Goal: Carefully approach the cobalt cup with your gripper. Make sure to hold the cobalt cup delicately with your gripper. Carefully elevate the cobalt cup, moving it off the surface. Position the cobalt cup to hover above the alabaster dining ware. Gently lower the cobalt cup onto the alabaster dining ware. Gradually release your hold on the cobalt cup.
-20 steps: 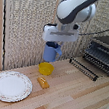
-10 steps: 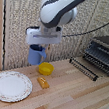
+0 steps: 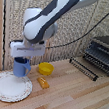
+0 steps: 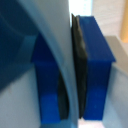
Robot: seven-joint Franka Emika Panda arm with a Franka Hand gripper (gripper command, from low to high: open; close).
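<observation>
The blue mug [image 3: 21, 67] hangs from my gripper [image 3: 24, 58], which is shut on its rim. It is held just above the far edge of the white plate [image 3: 10, 87] at the exterior view's left. In the wrist view the mug's wall [image 4: 52, 60] fills the frame, pinched between two blue finger pads [image 4: 95, 70]. The mug's base is not touching the plate as far as I can tell.
A small yellow bowl [image 3: 45, 68] sits just to the exterior view's right of the mug, with a small orange object [image 3: 44, 82] in front of it. A black toaster oven [image 3: 105, 54] with a pulled-out rack [image 3: 84, 68] stands at the right.
The arm has carried the mug from near the yellow bowl towards the exterior view's left, to above the plate's far edge, and lower.
</observation>
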